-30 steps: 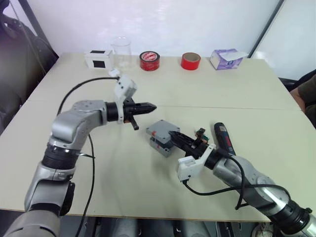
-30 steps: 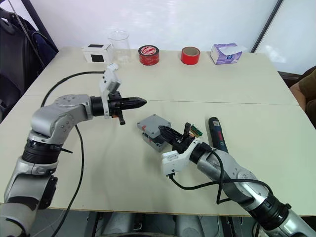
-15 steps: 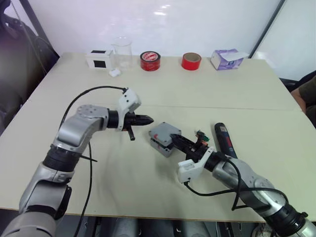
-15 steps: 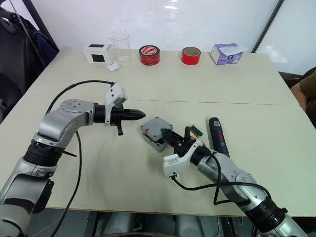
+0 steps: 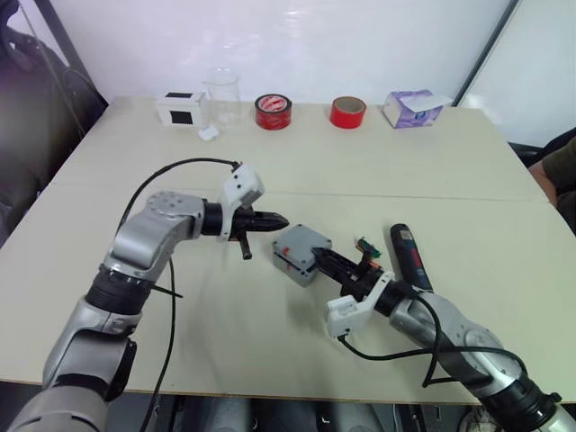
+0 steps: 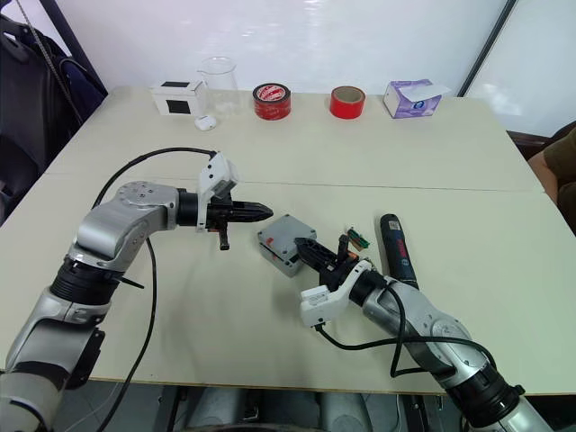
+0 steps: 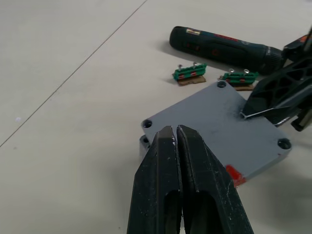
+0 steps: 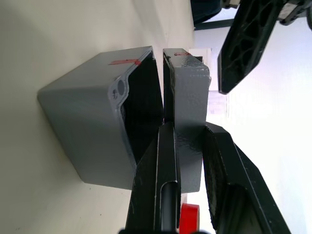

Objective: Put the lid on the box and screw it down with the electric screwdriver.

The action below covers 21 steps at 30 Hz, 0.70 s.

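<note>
While the lid (image 5: 303,243) sits tilted over the box (image 5: 290,266) near the middle of the table (image 6: 468,171), the right gripper (image 5: 326,261) holds it by one edge — in the right wrist view one finger lies inside the gap between lid (image 8: 187,102) and box (image 8: 92,112) and the other on the lid's flat outside, so the jaws are clamped on the lid's wall. The left gripper (image 5: 274,220) hovers just beside the lid's far corner with its fingers pressed together and nothing between them; its own camera shows the lid's flat top (image 7: 219,131), screw holes at the corners and a red mark on the side below. Both grey halves look like rigid moulded plastic: light, stiff and rather smooth, so the lid will likely slide or pivot on the box rim if pushed off-centre. Pinching the thin wall works for carrying, but seating it probably calls for a flat press on top. The electric screwdriver (image 5: 408,255) lies on the table just to the right of the box, with small green pieces (image 7: 190,73) between them; it looks slim and round, apt to roll, and is best taken across the middle of its black body.
</note>
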Tool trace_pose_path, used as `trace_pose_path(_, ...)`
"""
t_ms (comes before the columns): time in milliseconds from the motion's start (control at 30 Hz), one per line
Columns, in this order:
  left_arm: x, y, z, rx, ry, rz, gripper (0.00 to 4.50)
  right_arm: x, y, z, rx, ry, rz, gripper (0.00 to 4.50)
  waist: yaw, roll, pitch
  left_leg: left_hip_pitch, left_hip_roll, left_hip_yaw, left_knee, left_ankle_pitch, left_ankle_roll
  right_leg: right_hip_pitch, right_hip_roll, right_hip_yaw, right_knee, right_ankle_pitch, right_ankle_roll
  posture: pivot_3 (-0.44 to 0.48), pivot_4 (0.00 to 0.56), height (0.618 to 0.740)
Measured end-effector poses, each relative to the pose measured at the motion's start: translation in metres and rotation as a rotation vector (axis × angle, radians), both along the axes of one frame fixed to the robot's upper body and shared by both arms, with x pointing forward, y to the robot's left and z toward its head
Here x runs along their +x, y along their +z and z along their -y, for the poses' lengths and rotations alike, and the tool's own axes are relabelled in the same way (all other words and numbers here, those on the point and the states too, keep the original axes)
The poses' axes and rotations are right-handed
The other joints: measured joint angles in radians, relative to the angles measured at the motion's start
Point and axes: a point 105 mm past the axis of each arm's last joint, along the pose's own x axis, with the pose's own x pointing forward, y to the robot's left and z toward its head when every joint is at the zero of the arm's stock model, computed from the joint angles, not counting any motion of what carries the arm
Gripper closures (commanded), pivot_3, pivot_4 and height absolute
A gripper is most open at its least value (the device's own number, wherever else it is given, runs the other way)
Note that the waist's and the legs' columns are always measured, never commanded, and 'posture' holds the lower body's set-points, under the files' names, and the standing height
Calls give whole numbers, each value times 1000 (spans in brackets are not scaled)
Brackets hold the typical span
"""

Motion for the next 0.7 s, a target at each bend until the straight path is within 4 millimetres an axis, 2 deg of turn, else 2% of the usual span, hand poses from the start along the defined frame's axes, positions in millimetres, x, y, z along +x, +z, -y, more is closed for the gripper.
trace_pose_path(700, -2, -1, 8, -10, -31, 11, 4419, 6, -5, 2, 0, -10, 41, 4374, 0, 0, 0, 1, 0, 0, 3, 0, 0, 1, 0, 0, 3, 0, 0, 0, 150, 740)
